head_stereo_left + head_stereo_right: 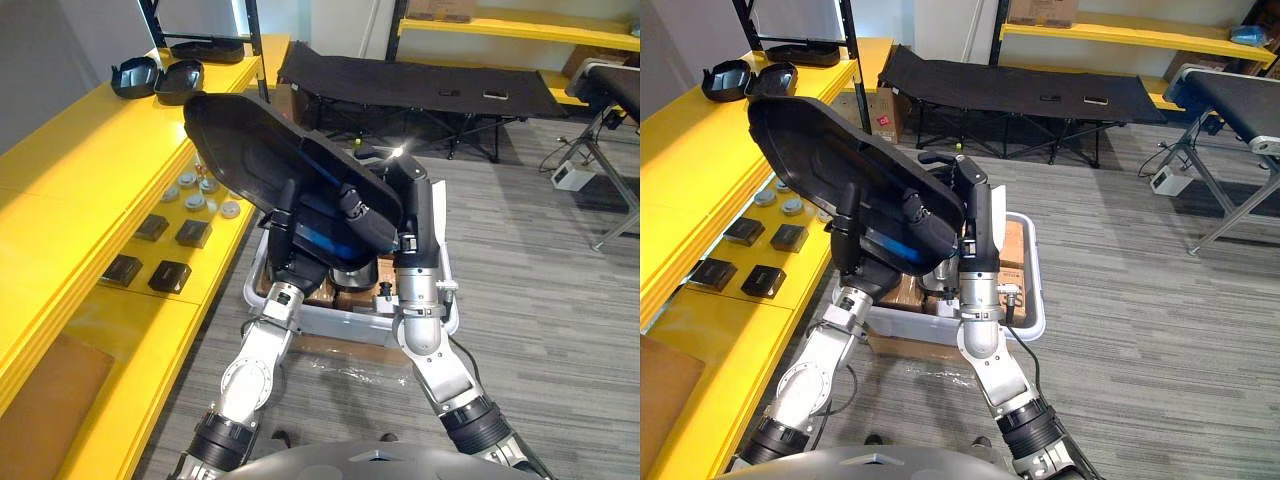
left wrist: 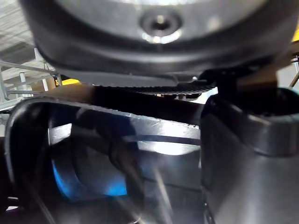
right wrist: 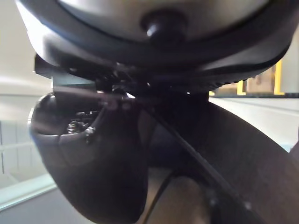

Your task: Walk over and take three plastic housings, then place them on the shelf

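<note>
One large black housing (image 1: 240, 140) hangs tilted above the white bin (image 1: 340, 322), just beside the yellow shelf (image 1: 60, 190). The left robot hand (image 1: 288, 205) is open and the right robot hand (image 1: 362, 218) clenches its rim. Swung across carelessly, it could likely sweep away the small parts (image 1: 190, 232), or the edge hold might slip.

Large housing (image 1: 270, 160): black moulded plastic, smooth, low sheen. Smaller housings (image 1: 160, 78): same black plastic, glossier. Shelf (image 1: 60, 190): yellow, smooth, satin painted finish. Crate (image 1: 335, 322): white plastic, smooth. Boxes (image 1: 1014, 245) inside it: brown cardboard, matt. Cot (image 1: 400, 85): black cloth, matt. Floor (image 1: 540, 300): grey, streaked, matt.
</note>
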Robot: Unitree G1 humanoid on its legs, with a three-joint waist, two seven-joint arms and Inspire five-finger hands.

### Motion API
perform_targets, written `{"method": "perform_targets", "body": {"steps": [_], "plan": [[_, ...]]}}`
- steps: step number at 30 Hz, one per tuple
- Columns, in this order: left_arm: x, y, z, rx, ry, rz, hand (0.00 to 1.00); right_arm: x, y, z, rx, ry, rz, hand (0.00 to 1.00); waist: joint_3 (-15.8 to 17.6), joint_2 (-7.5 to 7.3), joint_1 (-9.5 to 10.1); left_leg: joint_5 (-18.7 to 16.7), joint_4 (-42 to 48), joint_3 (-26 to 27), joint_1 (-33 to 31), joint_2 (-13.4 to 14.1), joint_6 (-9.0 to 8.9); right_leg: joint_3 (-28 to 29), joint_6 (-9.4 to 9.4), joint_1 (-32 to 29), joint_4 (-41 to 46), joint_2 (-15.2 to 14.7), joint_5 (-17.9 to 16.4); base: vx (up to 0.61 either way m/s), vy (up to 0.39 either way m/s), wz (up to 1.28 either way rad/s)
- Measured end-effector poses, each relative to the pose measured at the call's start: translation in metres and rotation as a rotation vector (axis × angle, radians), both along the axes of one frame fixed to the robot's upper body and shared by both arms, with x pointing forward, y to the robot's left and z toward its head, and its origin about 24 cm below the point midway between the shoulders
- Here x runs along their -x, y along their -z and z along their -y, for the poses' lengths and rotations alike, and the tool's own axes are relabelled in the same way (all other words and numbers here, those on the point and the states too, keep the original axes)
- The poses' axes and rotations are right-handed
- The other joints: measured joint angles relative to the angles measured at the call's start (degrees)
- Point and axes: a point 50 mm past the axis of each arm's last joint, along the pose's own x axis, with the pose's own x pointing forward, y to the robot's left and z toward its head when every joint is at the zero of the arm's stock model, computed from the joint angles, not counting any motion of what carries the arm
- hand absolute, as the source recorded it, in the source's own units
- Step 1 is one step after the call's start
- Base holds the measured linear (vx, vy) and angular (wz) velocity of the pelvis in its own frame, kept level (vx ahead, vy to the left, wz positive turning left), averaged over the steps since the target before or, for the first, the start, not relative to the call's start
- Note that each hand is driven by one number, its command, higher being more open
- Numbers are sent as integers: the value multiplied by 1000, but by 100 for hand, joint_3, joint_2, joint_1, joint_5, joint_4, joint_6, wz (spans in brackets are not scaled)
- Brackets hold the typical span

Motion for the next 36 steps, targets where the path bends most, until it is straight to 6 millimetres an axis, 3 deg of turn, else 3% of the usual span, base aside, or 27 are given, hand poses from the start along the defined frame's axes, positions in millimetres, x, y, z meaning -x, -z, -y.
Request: {"method": "perform_targets", "body": {"steps": [21, 22, 32, 36], "plan": [[0, 1, 0, -178, -120, -10, 0, 4, 8, -13, -45, -49, -64, 0, -161, -30, -54, 1, -10, -13, -2, -7, -5, -46, -4, 37, -93, 8, 3, 0, 0, 0], [0, 1, 0, -180, -125, -15, 0, 4, 8, -13, -46, -48, -68, 100, -165, -38, -47, 1, -10, -17, -2, -6, -6, -50, -4, 39, -93, 8, 3, 0, 0, 0], [-4, 1, -11, -236, -263, -96, 0, 17, 27, -29, -8, -133, -145, 100, -213, -110, -53, 1, -11, -19, 4, -3, -6, -49, -7, 37, -85, 12, 1, 0, 0, 0], [-6, -5, -18, -332, -361, -85, 0, 20, 35, -29, 10, -142, -188, 100, -223, -126, -36, 1, -11, -22, 6, -4, -6, -50, -12, 37, -78, 10, -3, 0, 0, 0]]}}
